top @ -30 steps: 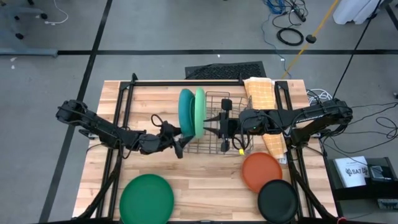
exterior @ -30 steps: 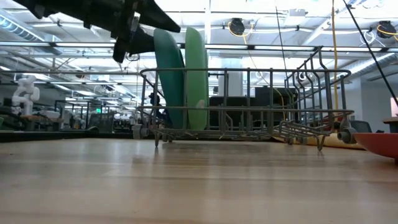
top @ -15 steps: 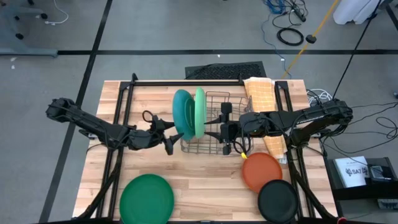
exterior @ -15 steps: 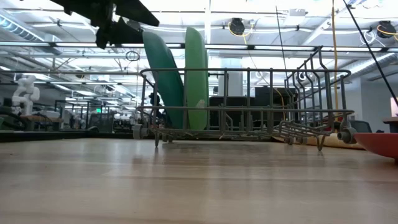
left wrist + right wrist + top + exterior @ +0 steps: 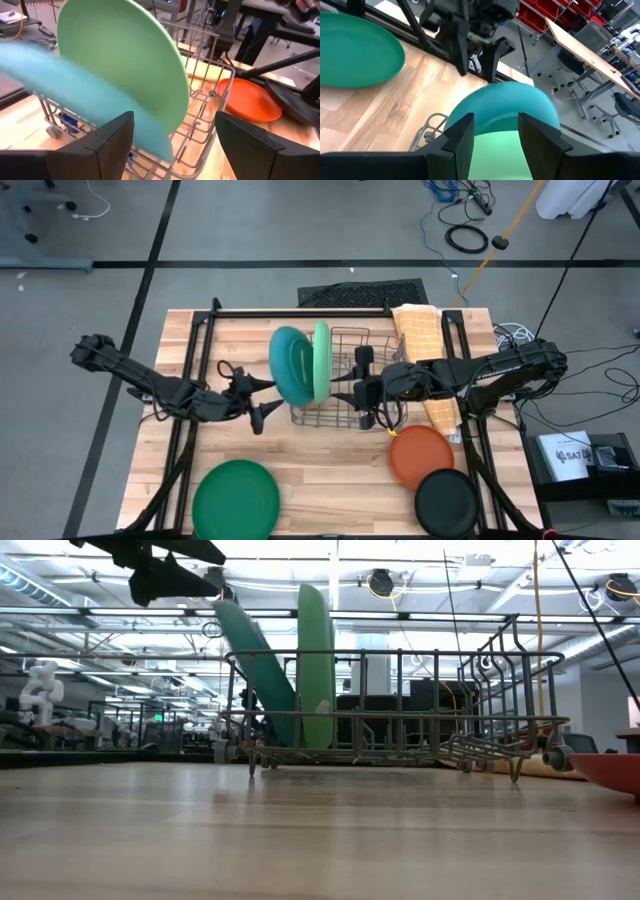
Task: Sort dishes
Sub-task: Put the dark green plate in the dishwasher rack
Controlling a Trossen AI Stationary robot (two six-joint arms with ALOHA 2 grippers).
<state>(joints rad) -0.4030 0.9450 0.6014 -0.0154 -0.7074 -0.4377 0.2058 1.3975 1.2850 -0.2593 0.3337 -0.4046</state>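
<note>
Your left gripper (image 5: 262, 397) is hovering above the surface (image 5: 330, 470) just at 9 o'clock of the grey wire dish rack (image 5: 345, 395), its fingers spread wide and holding nothing. The teal plate (image 5: 290, 366) is sitting in the rack's 9 o'clock end, leaning outward toward that gripper but apart from it; the light green plate (image 5: 321, 360) is standing upright just beside it, on its 3 o'clock side. Your right gripper (image 5: 362, 389) is hanging over the rack's 3 o'clock half, its fingers parted partway with nothing between them. The dark green plate (image 5: 236, 499) is lying flat on the surface at about 7 o'clock of the rack, well apart from it. The orange plate (image 5: 421, 456) is lying at about 4 o'clock of the rack, and the black plate (image 5: 446, 503) is lying just at 5 o'clock of the orange one, slightly overlapping its edge. A folded yellow-orange cloth (image 5: 420, 330) is lying at about 2 o'clock of the rack.
</note>
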